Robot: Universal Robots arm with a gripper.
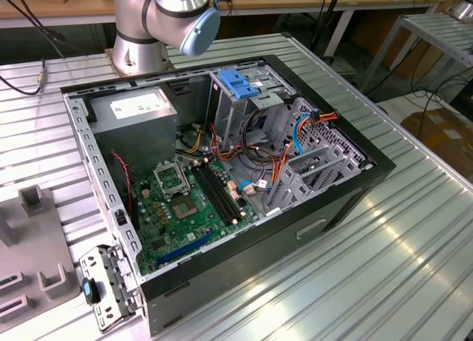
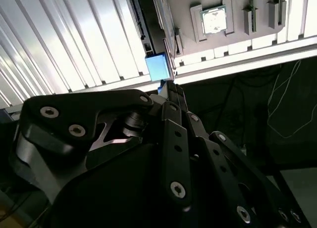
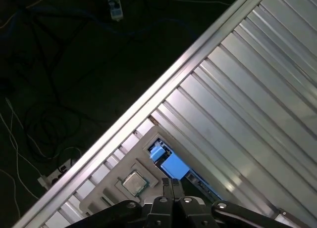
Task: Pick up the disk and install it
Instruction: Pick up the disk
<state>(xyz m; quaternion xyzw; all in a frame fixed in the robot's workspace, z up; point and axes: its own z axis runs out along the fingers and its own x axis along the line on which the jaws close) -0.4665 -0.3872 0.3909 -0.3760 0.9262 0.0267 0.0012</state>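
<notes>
In both wrist views my gripper [image 3: 172,184] [image 2: 170,85] hangs high above the ribbed metal table, its black fingers pressed together and shut with nothing between them. Just past the fingertips, far below, lies the disk [image 3: 173,165] [image 2: 157,67]. It is seen mostly edge-on, with a light-blue end and a dark body running beside the grey fixture plate [image 3: 116,191] [image 2: 183,20]. I cannot make out its label. The open computer case [image 1: 222,178] lies on the table in the exterior view, with a blue bracket [image 1: 238,82] on top of its drive cage.
A silver processor chip [image 3: 133,182] [image 2: 214,19] sits in a pocket of the grey fixture plate. The table edge [image 3: 163,89] runs close by, with dark floor and cables beyond it. The arm's base [image 1: 159,23] stands behind the case. Cables and a motherboard [image 1: 192,208] sit inside the case.
</notes>
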